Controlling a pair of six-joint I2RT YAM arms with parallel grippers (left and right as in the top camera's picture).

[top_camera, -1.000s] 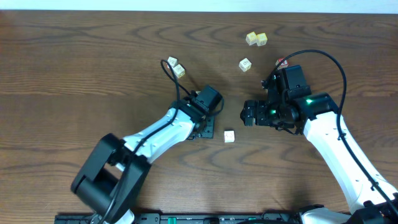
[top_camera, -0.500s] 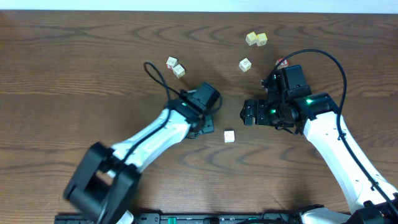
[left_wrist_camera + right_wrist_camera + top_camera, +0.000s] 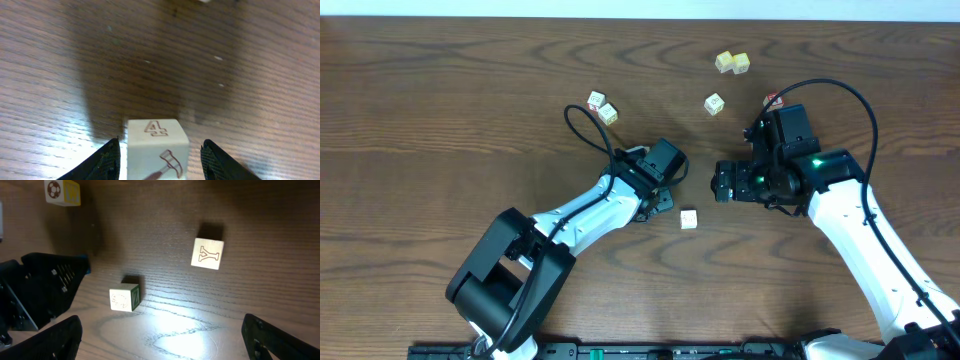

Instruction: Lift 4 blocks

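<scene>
A dark wooden tabletop [image 3: 440, 120] is seen, with the left arm [image 3: 585, 212] and the right arm [image 3: 850, 215] reaching toward its middle. The right tool [image 3: 161, 325] is spread fully, and nothing is held in it. The left tool [image 3: 160, 150] is partly opened around a whitish block marked 4 [image 3: 156, 142]. A gap is left at one finger, so no grip is shown. Other blocks are found on the tabletop farther from that tool.
</scene>
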